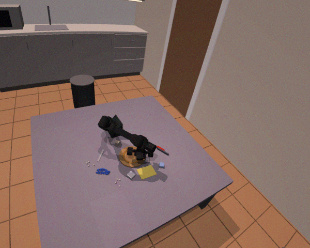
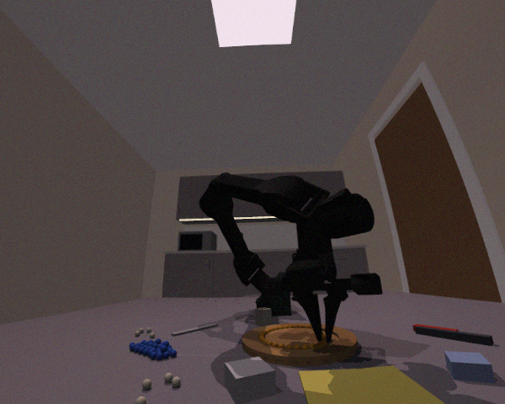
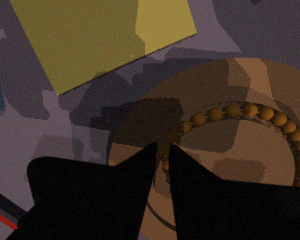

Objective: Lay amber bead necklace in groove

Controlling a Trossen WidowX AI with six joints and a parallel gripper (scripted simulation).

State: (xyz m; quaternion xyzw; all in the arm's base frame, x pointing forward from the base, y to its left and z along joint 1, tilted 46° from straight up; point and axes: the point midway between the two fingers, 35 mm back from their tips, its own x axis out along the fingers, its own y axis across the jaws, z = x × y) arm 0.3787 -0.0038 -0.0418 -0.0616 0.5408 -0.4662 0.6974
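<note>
The round wooden bead board (image 1: 127,165) (image 2: 261,353) (image 3: 205,80) lies on the table. The amber bead necklace (image 2: 283,346) (image 3: 250,109) lies on it as a loop. In the wrist view its top and right beads follow the groove, while a few beads at the left run inside the groove line. Bare groove (image 3: 160,218) shows at the lower left. My gripper (image 2: 323,341) (image 3: 163,149) points down at the board's right side in the exterior view, its tips nearly together at board height, shut on the necklace at its left end in the wrist view. The fingers hide some beads.
A yellow sheet (image 1: 147,172) (image 2: 365,385) (image 3: 100,40), grey block (image 1: 130,174) (image 2: 249,380) and light blue block (image 1: 161,164) (image 2: 469,366) lie near the board. A blue bead necklace (image 1: 103,171) (image 2: 152,348), loose pale beads, a thin stick (image 1: 100,155), a red-and-black pen (image 1: 163,150) and a small cylinder (image 2: 263,316) lie around.
</note>
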